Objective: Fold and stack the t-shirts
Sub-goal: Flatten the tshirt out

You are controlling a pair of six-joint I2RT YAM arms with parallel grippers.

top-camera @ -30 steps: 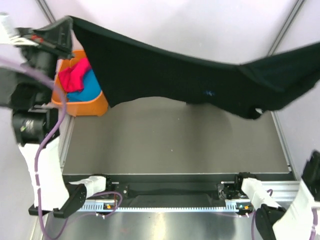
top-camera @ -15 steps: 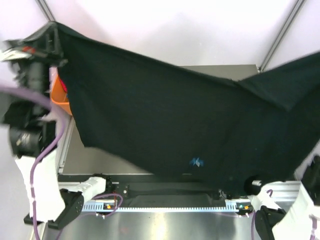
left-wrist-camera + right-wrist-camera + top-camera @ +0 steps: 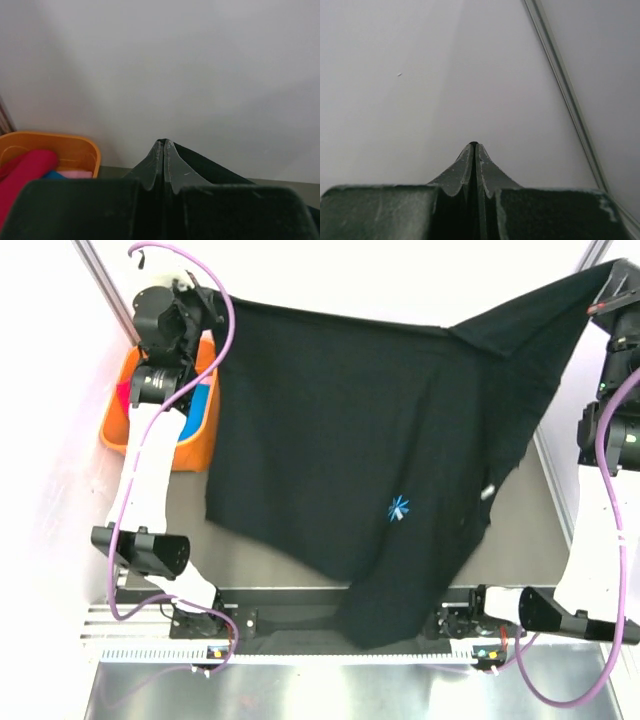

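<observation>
Now the black t-shirt (image 3: 340, 440) is still hanging in the air: a second ago it was stretched high between the two arms as a sagging curtain, half a second ago it was swinging toward the near side and filling the top view, and at this moment both arms reach to the far end and the cloth hangs spread out above the table (image 3: 250, 560). Its starburst print (image 3: 399, 508) faces up, and its lower edge hangs over the near edge between the arm bases. The left gripper (image 3: 200, 302) is pinched tight on the far-left corner; in its wrist view the fingertips meet with black fabric coming out just beside them. The right gripper (image 3: 612, 290) is clamped just as tight at the far-right corner. Its own camera shows no cloth, so the hold there is judged, probably rightly, from the top view, where the raised corner runs straight up to it. That corner looks lifted off the surface and the shirt hangs skewed, not square. In my judgement the spreading throw is still going on and the folding is not begun. The corners need setting down flat first. The magenta-pink shirt (image 3: 25, 170) and the teal-blue shirt (image 3: 197, 408) wait in the orange basket (image 3: 150, 450) at the far left.
</observation>
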